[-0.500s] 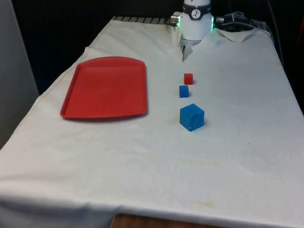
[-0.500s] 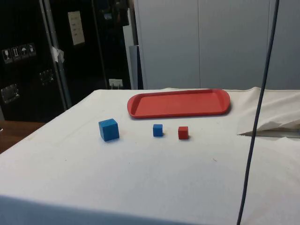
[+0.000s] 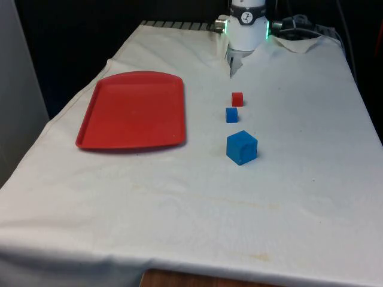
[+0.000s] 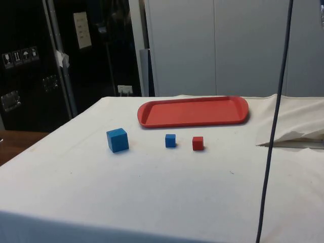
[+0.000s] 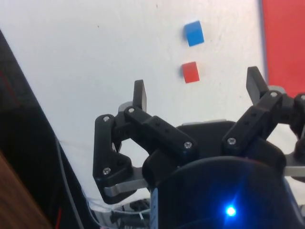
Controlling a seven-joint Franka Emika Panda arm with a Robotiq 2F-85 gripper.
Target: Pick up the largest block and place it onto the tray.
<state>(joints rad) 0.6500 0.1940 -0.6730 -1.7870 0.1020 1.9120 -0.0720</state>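
Three blocks stand in a row on the white cloth. The large blue block [image 3: 242,147] [image 4: 117,139] is nearest the table's front edge. Behind it come a small blue block [image 3: 231,115] [image 4: 170,140] [image 5: 194,33] and a small red block [image 3: 237,99] [image 4: 198,143] [image 5: 191,72]. The empty red tray [image 3: 133,110] [image 4: 195,111] [image 5: 285,43] lies at the front view's left. My gripper [image 5: 198,90] hangs high over the table's far end, open, with nothing between its fingers [image 5: 139,95].
The robot's white base [image 3: 246,27] stands at the far end, behind the red block. A dark cable [image 4: 276,121] hangs down in the side view. Loose cloth folds [image 4: 298,136] lie near the base.
The hanging cable has shifted slightly in the side view. The blocks and tray are where they were.
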